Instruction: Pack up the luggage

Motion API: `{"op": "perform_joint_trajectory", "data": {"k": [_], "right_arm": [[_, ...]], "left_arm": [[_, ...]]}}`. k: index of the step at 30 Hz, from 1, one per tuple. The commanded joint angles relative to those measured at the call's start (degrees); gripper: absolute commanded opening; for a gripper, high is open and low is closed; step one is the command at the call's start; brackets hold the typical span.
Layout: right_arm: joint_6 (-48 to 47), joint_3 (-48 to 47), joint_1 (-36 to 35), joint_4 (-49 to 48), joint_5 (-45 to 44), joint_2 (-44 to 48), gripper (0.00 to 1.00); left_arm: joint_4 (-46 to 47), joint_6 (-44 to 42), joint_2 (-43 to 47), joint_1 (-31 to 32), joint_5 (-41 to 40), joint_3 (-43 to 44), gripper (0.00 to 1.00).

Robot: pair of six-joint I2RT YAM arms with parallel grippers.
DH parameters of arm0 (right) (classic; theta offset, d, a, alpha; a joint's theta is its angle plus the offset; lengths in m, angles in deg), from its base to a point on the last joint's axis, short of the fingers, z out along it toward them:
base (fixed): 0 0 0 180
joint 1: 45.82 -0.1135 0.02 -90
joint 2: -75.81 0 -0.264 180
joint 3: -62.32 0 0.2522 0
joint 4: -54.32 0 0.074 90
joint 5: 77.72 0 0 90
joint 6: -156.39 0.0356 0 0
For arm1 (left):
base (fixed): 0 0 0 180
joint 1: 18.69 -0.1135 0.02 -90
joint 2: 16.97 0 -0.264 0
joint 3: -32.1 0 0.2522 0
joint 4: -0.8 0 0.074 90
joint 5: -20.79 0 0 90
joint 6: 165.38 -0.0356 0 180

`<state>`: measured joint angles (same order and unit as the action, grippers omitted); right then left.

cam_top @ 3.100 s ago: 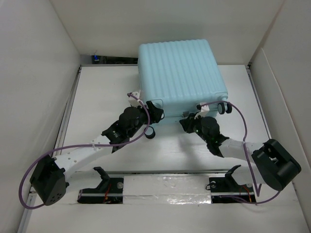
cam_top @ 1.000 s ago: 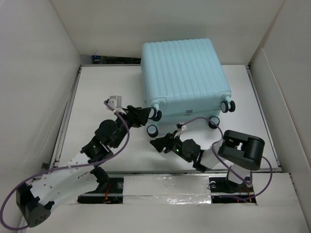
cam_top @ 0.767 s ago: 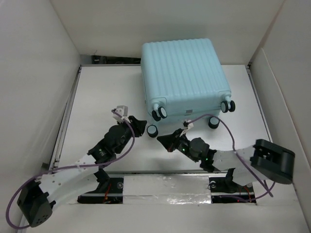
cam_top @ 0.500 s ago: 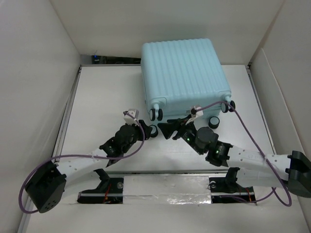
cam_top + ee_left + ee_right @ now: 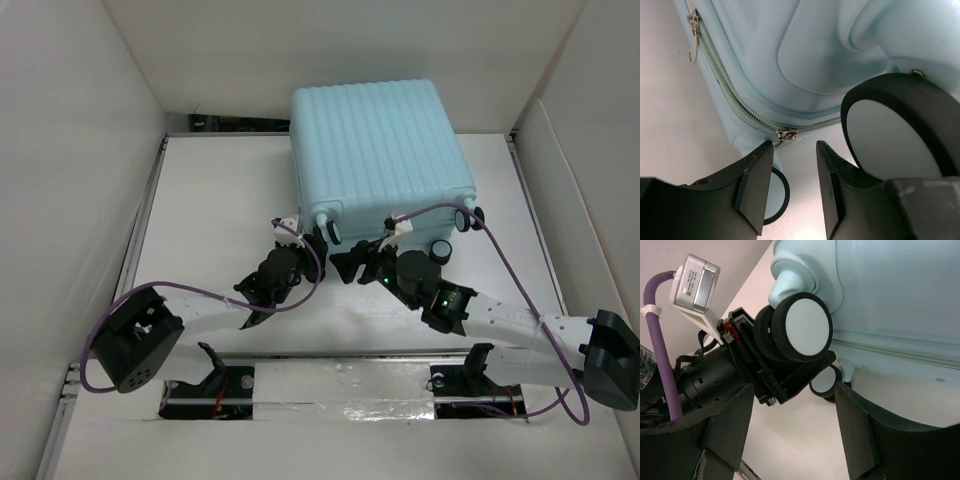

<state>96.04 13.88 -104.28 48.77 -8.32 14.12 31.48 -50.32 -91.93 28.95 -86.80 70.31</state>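
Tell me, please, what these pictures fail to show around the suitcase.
1. Suitcase contents: all views, the closed shells hide them.
2. Left hand: top view, its own wrist covers the tips; the left wrist view cannot settle whether they touch the zipper slider.

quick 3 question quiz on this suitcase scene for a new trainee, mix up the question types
1. True or false: the luggage lies flat with its two shells closed together.
2. In the left wrist view, what sits just beyond the fingers of the left gripper? A) zipper slider B) carry handle C) loose strap
3. Fill in: the right gripper is ___ (open or shut).

Key: 1 true; 2 A; 3 open.
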Motion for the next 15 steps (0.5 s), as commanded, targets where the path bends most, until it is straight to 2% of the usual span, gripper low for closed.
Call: {"op": "perform_joint_trajectory", "data": {"k": [1, 4, 7, 15], "right_arm": [[-0.91, 0.40, 1.15, -2.48, 2.84, 0.61, 0.71], [-0.38, 1.80, 1.15, -4.06, 4.07, 0.87, 0.71], [0.41, 3.38, 1.15, -5.73, 5.22, 1.40, 0.69], [1.37, 5.76, 1.15, -7.84, 6.54, 2.10, 0.65]], "left_arm": [[7.75, -1.24, -1.58, 0.70, -5.17, 2.71, 0.36], [10.13, -0.72, -3.61, 0.70, -9.21, 2.80, 0.35], [17.14, -0.45, -5.89, 0.70, -12.99, 1.57, 0.33], [25.60, -1.77, -8.54, 0.70, -14.59, 1.48, 0.28]]}}
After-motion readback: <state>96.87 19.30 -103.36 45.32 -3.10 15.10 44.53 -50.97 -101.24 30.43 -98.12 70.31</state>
